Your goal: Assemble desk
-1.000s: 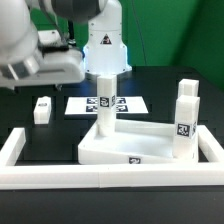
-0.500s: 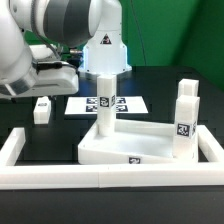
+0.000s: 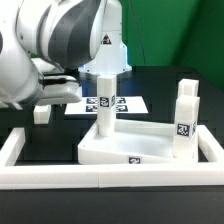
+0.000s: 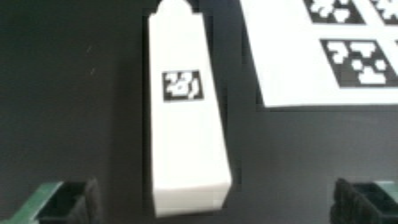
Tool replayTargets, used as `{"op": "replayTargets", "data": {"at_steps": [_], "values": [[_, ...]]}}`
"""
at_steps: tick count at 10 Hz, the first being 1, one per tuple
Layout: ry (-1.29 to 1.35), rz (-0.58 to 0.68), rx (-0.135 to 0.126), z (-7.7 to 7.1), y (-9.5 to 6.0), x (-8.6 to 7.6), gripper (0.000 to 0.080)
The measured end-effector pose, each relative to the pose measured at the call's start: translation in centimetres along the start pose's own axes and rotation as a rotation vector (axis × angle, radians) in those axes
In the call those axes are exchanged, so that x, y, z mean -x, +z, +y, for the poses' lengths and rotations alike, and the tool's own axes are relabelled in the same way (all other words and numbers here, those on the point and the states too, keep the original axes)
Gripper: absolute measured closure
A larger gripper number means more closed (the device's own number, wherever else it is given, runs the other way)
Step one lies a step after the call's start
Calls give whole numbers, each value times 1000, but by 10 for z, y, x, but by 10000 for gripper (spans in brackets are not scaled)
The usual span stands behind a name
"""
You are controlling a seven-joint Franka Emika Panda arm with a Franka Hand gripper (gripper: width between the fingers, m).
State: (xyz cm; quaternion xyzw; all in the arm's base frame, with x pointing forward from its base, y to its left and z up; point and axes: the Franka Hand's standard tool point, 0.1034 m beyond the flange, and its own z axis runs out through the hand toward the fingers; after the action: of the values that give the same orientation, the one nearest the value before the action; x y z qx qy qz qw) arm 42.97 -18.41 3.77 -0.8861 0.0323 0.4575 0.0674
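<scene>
You saw the tool point(image 4: 210, 190) spread wide and empty above a loose leg point(image 4: 187, 110) lying flat on the black bench point(image 4: 71, 100) — its long axis ran between the fingers point(image 4: 50, 185), tag face up, beside the marker board point(image 4: 338, 50). In the exterior view the tabletop point(image 3: 135, 145) lay upturned inside the border wall point(image 3: 20, 150), one leg point(image 3: 104, 105) upright in its far corner — two more legs point(image 3: 184, 120) stood at the exterior view's right.
</scene>
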Motion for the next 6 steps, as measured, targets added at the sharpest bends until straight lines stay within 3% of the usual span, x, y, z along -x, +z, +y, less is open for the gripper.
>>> {"op": "replayTargets", "data": {"at_steps": [4,6], "values": [[2,3,1,2,1,-1,150],[14,-17,0,8,19,-6,150]]}}
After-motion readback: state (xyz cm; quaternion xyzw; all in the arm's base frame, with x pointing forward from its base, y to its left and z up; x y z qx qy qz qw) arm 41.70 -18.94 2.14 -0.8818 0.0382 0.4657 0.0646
